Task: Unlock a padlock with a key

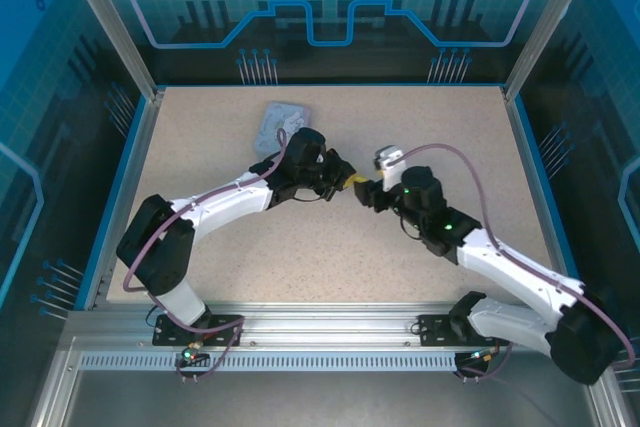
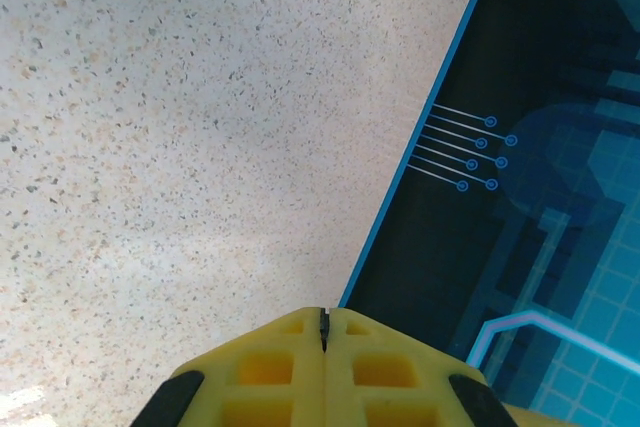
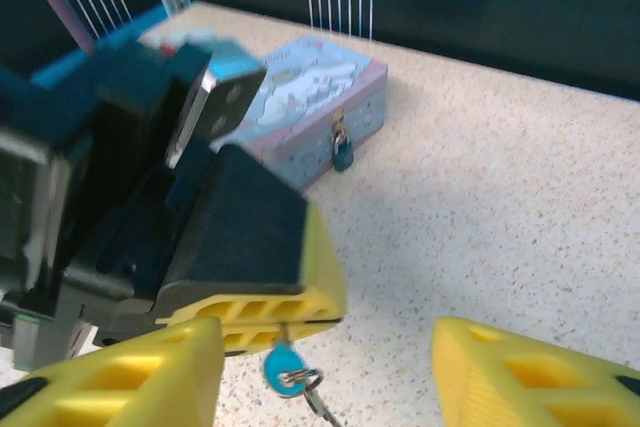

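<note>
Right gripper is spread wide, empty. Key is pinched in the closed left gripper, blue head dangling. Padlock is seen hung on the box at 12 o'clock, well apart; insertion and turning are judged outstanding.
</note>
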{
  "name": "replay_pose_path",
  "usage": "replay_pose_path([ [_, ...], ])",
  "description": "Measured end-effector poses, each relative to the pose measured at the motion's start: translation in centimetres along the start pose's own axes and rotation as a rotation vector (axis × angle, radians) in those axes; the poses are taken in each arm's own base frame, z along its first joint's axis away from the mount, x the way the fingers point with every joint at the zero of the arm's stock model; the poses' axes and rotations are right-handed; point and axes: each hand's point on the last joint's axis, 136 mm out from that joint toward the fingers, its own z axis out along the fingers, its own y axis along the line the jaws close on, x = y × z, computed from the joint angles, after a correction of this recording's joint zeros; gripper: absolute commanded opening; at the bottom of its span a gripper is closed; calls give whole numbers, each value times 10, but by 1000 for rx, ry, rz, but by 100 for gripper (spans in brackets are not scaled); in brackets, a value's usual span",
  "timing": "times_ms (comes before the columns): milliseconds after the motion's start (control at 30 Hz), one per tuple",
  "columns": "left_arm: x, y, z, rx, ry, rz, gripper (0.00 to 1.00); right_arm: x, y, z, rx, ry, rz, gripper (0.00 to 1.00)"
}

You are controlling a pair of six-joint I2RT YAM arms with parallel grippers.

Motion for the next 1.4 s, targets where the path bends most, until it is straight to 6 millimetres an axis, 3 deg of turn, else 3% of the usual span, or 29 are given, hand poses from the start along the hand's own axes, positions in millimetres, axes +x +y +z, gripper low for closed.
replay_pose_path([
  [133, -2, 5, 4, -14, -6, 88, 0, -21, -37, -29, 11, -72, 219, 66],
  [200, -3, 5, 5, -12, -9, 149, 0, -21, -43, -34, -8, -62, 323, 67],
  [433, -9, -17, 6, 111, -64, 396, 0, 9, -19, -17, -166, 134, 683, 66],
  [667, -15, -29, -1, 237, -151, 504, 0, 14, -10, -2, -263, 141, 960, 55],
  [833, -22, -36, -15, 344, -243, 512, 0, 13, -10, 4, -296, 103, 1049, 46],
  [1400, -21, -67, -34, 513, -323, 486, 0, -5, -2, 23, -393, 34, 1126, 44],
])
